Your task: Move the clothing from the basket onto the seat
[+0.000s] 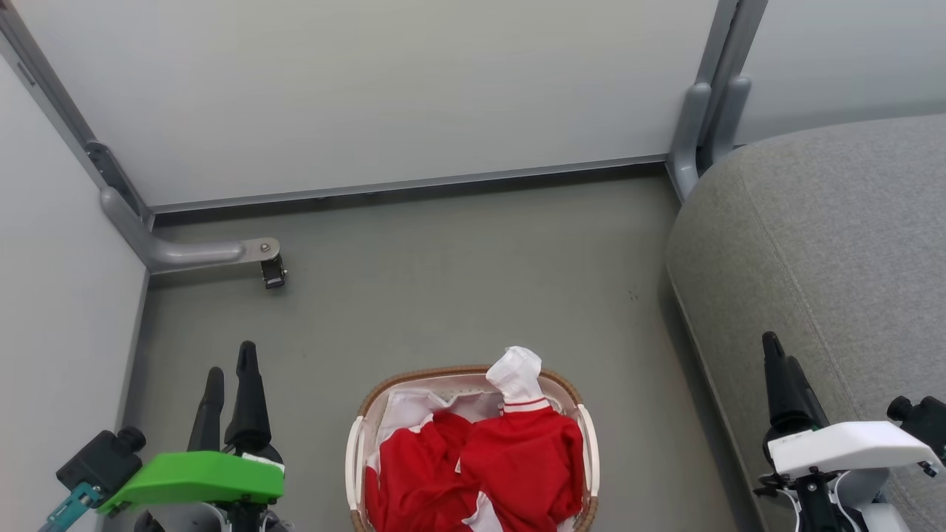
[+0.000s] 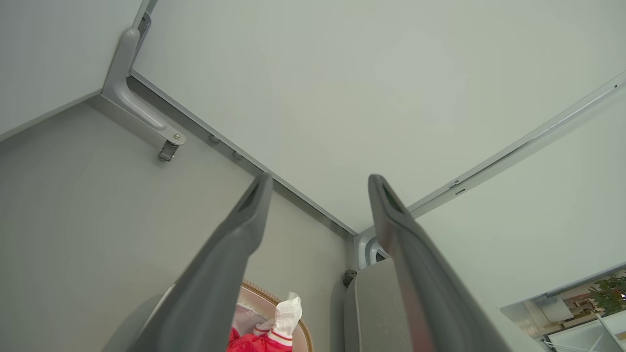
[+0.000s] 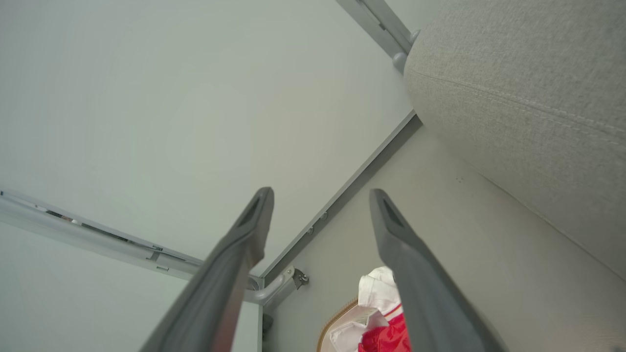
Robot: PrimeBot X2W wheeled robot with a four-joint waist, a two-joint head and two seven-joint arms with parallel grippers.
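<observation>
Nearest me, my left hand [image 1: 230, 362] hovers low, dark fingers apart and empty. Right of it, the oval white plastic basket with a brown woven rim [image 1: 384, 386] stands on the grey floor [image 1: 458, 281], holding the crumpled red clothing with white cuffs [image 1: 517, 451]. My right hand [image 1: 781, 351], fingers likewise apart, shows against the large grey fabric seat [image 1: 835, 244].

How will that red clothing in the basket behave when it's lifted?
Probably floppy: the clothing lies crumpled, so it should drape. Likely light, being thin fabric. Its pieces overlap, so one may drag another.
</observation>
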